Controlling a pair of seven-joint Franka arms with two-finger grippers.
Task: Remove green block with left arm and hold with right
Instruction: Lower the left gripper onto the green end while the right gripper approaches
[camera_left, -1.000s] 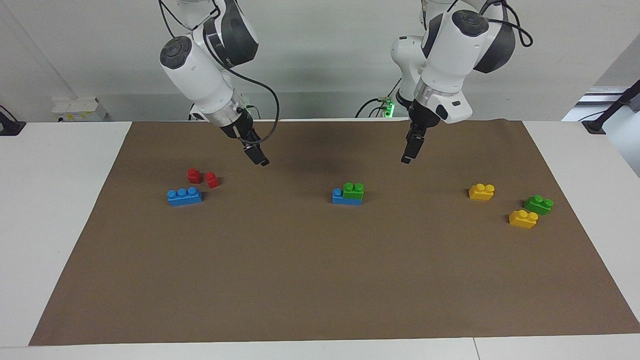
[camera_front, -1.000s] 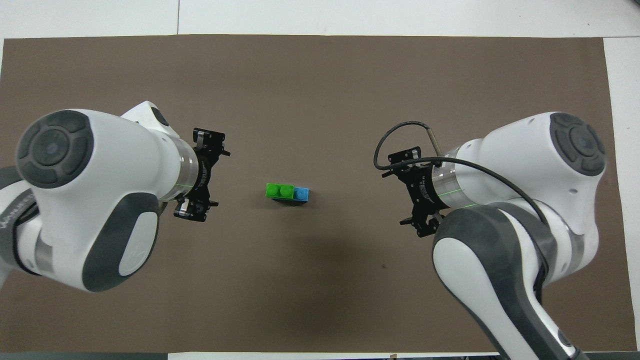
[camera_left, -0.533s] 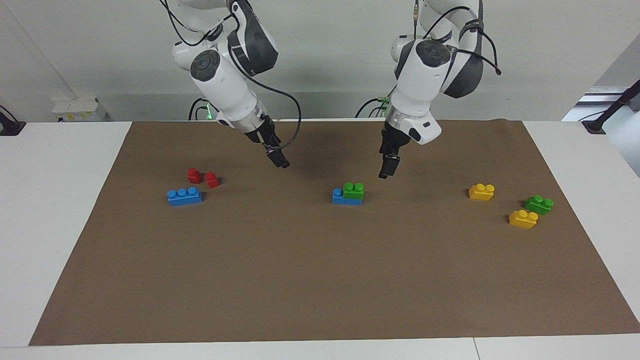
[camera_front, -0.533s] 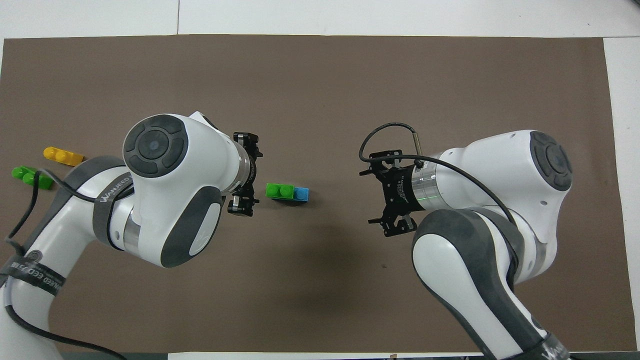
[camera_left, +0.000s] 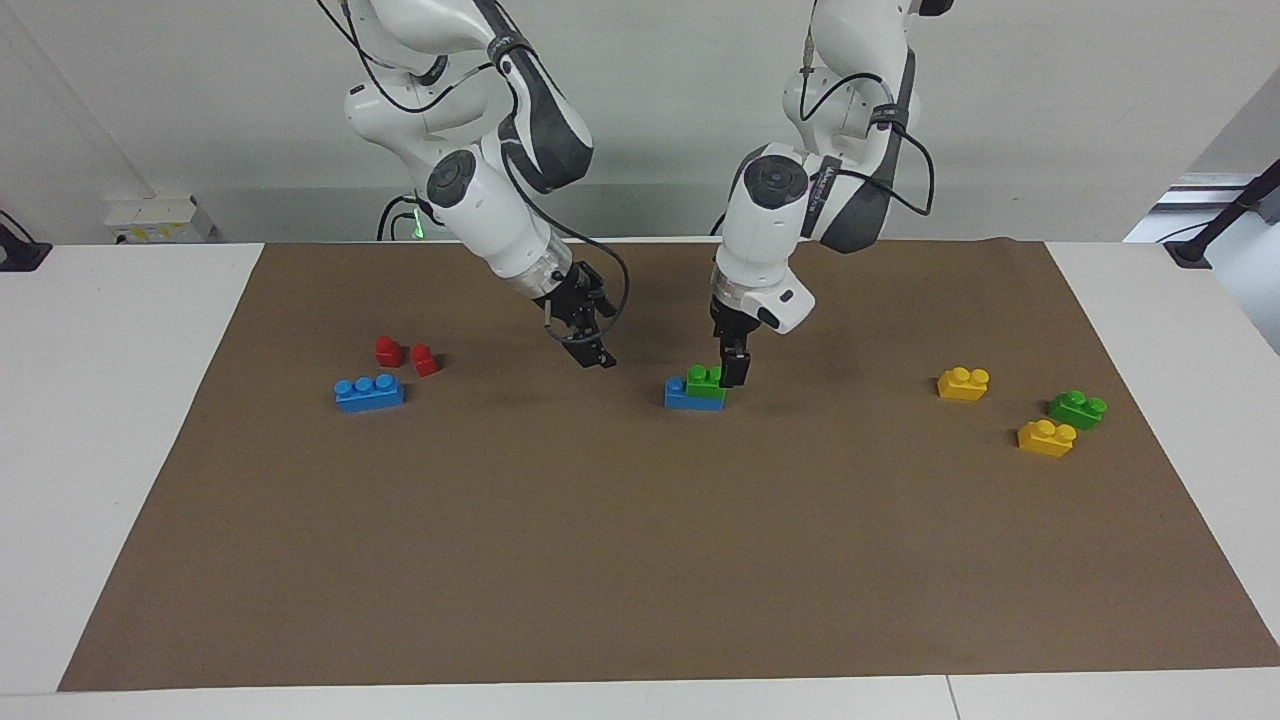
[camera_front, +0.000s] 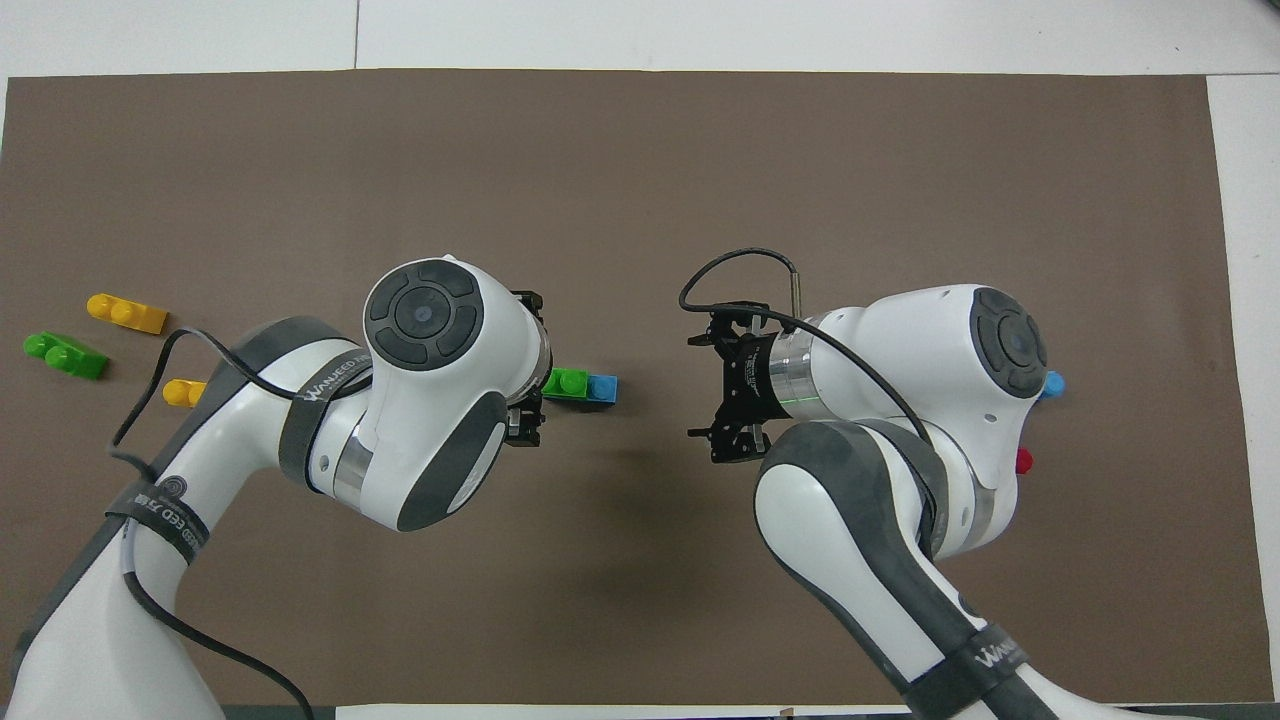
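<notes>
Both arms have swung inward and down since a second ago, closing on the stacked bricks at the middle of the brown mat (camera_left: 640, 560).

From the facing view, the left gripper (camera_left: 733, 372) now hangs well above the green block (camera_left: 705, 382), its finger tip over the block's end toward the left arm's side; the jaws stand spread, gripping nothing. That green block sits on top of a blue three-stud brick (camera_left: 684, 395), covering two of its studs. The right gripper (camera_left: 592, 350) hovers high over bare mat beside the stack, toward the right arm's end, jaws spread too. Two red single-stud bricks (camera_left: 405, 355) and a second blue brick (camera_left: 369, 392) lie at the right arm's end. Two yellow bricks (camera_left: 962, 383) and a second green block (camera_left: 1077, 409) lie at the left arm's end.

From overhead, the left arm's wrist covers part of the green block (camera_front: 568, 383), with the blue brick's (camera_front: 602, 388) free stud showing beside it. The right gripper (camera_front: 728, 385) is apart from the stack, its fingers spread. The second green block (camera_front: 64, 355) lies by the yellow bricks (camera_front: 126, 313).
</notes>
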